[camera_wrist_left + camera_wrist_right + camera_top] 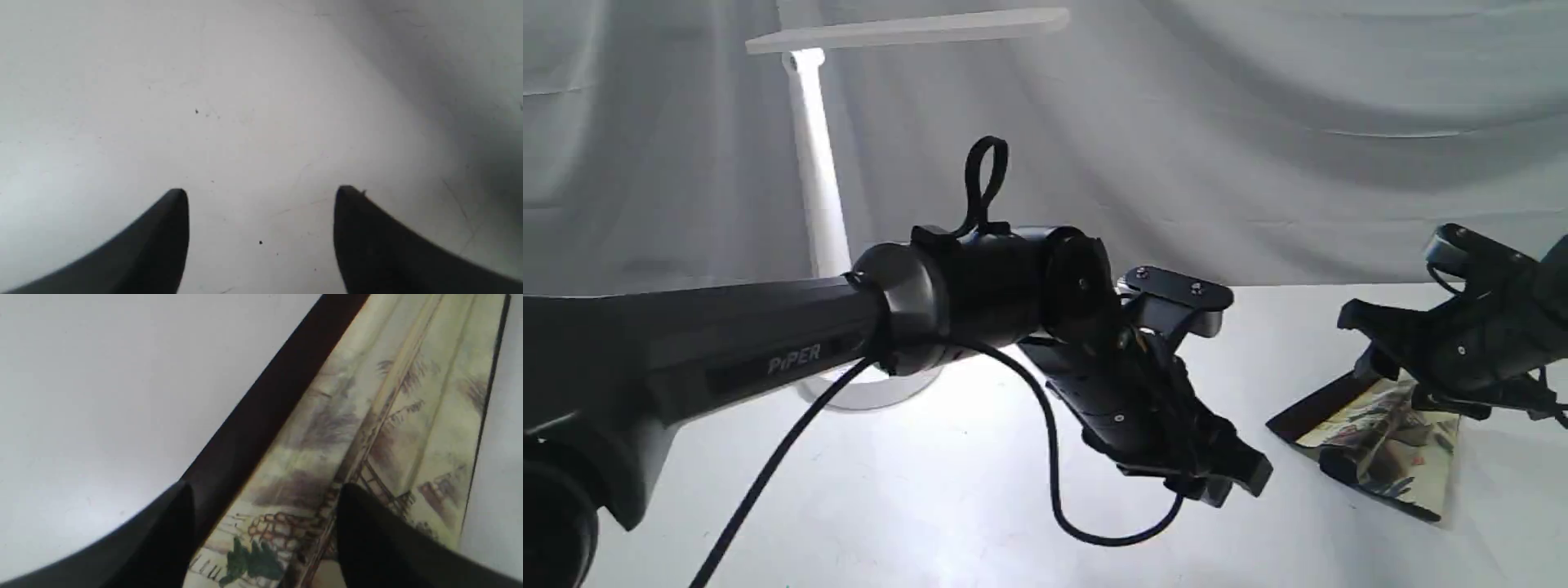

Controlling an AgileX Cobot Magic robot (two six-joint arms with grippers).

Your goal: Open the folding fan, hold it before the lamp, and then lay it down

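From the exterior view, the left arm reaches across the middle of the white table [947, 506]. The left gripper [1229, 482] hangs above bare tabletop with clear surface all round it. The lamp [810, 163] stands at the rear left, its base partly hidden behind the arm. The folding fan [1388, 445] lies partly spread on the table at the right, well apart from the lamp. The right gripper [1401, 388] is low over it.

In the left wrist view the two fingers [163, 232] stand wide apart, with only scuffed white table between and beyond them.

In the right wrist view the jaws are spread wide and hold nothing. The fan lies flat beneath them. Its dark maroon guard [261, 416] runs diagonally by one fingertip, and the other fingertip is over the painted paper. Whether either touches the fan cannot be told. Bare table borders the guard on one side and the fan's black edging [488, 388] on the other.
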